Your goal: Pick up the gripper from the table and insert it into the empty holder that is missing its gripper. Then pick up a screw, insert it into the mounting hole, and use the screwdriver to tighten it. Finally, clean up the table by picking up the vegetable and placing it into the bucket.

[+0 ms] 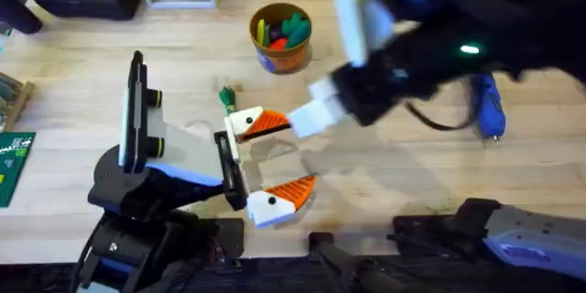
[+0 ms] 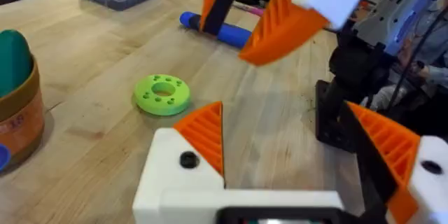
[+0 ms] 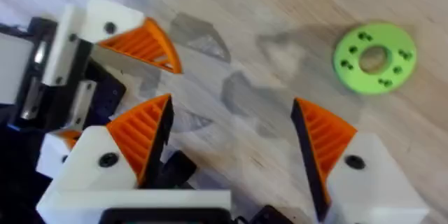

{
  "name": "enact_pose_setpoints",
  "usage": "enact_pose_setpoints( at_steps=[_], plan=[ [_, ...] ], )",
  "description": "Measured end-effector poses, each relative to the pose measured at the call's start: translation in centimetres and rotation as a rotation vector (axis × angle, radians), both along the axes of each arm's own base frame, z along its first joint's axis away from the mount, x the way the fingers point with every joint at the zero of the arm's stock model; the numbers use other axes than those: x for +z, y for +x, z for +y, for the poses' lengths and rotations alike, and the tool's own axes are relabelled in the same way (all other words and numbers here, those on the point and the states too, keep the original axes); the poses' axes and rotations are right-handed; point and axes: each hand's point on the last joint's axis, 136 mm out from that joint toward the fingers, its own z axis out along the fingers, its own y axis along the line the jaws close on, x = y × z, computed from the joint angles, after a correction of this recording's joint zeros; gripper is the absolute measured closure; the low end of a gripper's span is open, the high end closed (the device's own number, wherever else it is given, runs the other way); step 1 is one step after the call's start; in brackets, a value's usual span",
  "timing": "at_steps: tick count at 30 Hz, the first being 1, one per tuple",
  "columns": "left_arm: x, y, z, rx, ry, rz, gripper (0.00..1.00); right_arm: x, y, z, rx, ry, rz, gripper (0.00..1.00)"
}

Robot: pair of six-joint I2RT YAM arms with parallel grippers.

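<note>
vegetable (image 1: 225, 98): green, on table | bucket (image 1: 281, 37): upright, toys inside | screwdriver (image 1: 487, 108): blue, lying flat

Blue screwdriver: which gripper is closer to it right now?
Right. The right gripper sits mid-table, nearer the blue screwdriver at the table's right side; the left gripper lies farther left.

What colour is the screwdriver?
Bright blue; the screwdriver shows best in the left wrist view.
</note>
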Motion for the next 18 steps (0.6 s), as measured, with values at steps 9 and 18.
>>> enact_pose_setpoints(
  at_steps=[9,18],
  plan=[
    [0.0,0.0,0.0,0.000,0.000,0.000,0.015,-0.5,-2.3,-7.9,-0.211,0.179,-0.021,0.008],
    [0.0,0.0,0.0,0.000,0.001,-0.003,0.015,2.2,-8.9,-7.9,0.055,0.432,-0.192,0.007]
  ],
)
